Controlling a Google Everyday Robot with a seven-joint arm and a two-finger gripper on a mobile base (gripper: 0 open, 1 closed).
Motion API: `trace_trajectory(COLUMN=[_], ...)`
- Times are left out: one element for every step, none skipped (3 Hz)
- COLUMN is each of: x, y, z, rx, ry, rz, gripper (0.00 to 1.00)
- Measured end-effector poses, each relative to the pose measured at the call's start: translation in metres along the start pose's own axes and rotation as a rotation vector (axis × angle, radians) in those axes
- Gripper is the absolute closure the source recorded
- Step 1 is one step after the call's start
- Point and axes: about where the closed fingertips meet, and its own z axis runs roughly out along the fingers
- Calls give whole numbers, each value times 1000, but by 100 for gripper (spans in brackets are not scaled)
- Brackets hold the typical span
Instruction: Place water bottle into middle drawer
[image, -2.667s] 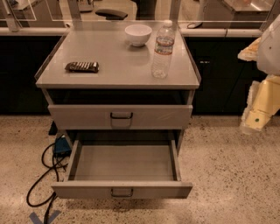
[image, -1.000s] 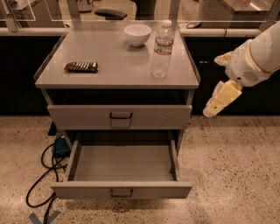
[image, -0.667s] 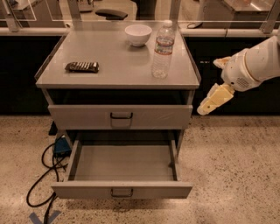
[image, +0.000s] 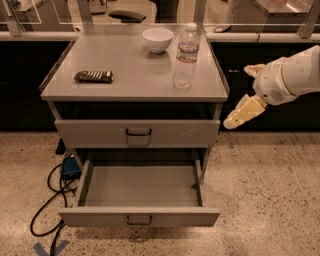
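The water bottle (image: 185, 57) stands upright on the grey cabinet top (image: 131, 62), near its right edge and just in front of the white bowl (image: 157, 39). A dark flat packet (image: 93, 76) lies well apart on the left side. Below, the upper drawer (image: 170, 134) is shut, while the middle drawer (image: 100, 216) is pulled right out, its inside bare. The gripper (image: 237, 96) hangs in the air off the cabinet's right side, a little higher than the cabinet top, clear of the bottle. Its 2 cream fingers (image: 244, 112) are spread wide and hold nothing. Black cables (image: 47, 202) trail across the speckled floor at the left.
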Motion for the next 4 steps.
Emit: trace_trajectory(x=[-16, -52, -91, -114], y=[-21, -61, -105, -134], z=[25, 40, 44, 58], rx=[-11, 12, 78, 85], ry=[-73, -163, -246, -319], rz=[-38, -75, -80, -33], gripper=[0, 0, 0, 0])
